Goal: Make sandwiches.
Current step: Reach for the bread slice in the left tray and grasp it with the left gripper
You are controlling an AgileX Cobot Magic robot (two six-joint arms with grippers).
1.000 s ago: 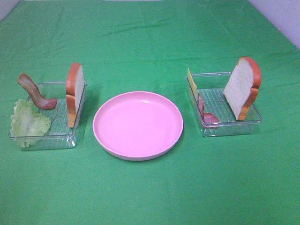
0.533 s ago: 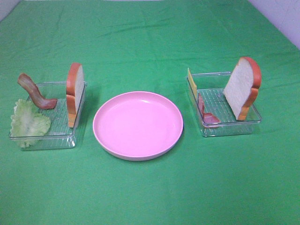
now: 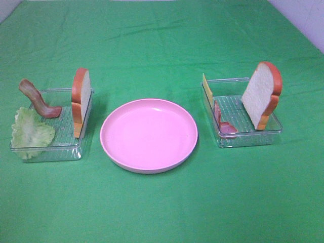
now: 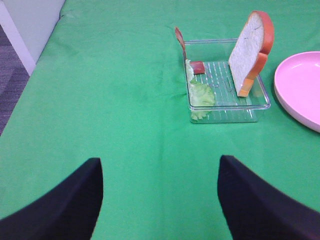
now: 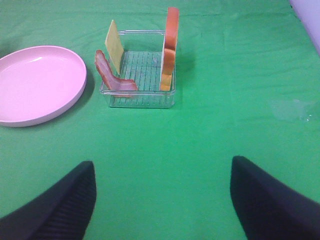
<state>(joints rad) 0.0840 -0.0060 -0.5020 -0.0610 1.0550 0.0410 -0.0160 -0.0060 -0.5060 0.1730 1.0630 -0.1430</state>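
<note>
In the high view a clear left tray point(image 3: 30, 154) holds a pale green lettuce leaf point(image 3: 31, 131), a red-brown bacon strip point(image 3: 38, 99) and an upright bread slice point(image 3: 81, 98). A clear right tray point(image 3: 248, 139) holds a yellow cheese square point(image 3: 206, 87), pink ham point(image 3: 221, 120) and a leaning bread slice point(image 3: 262, 93). An empty pink plate point(image 3: 148, 135) lies between them. The left gripper point(image 4: 160, 195) is open and empty, well short of the left tray point(image 4: 227, 114). The right gripper point(image 5: 162, 197) is open and empty, short of the right tray point(image 5: 142, 100). Neither gripper shows in the high view.
Green cloth point(image 3: 162, 45) covers the table. The table's left edge and grey floor point(image 4: 15, 65) show in the left wrist view. The pink plate also shows in the left wrist view point(image 4: 300, 85) and the right wrist view point(image 5: 37, 82).
</note>
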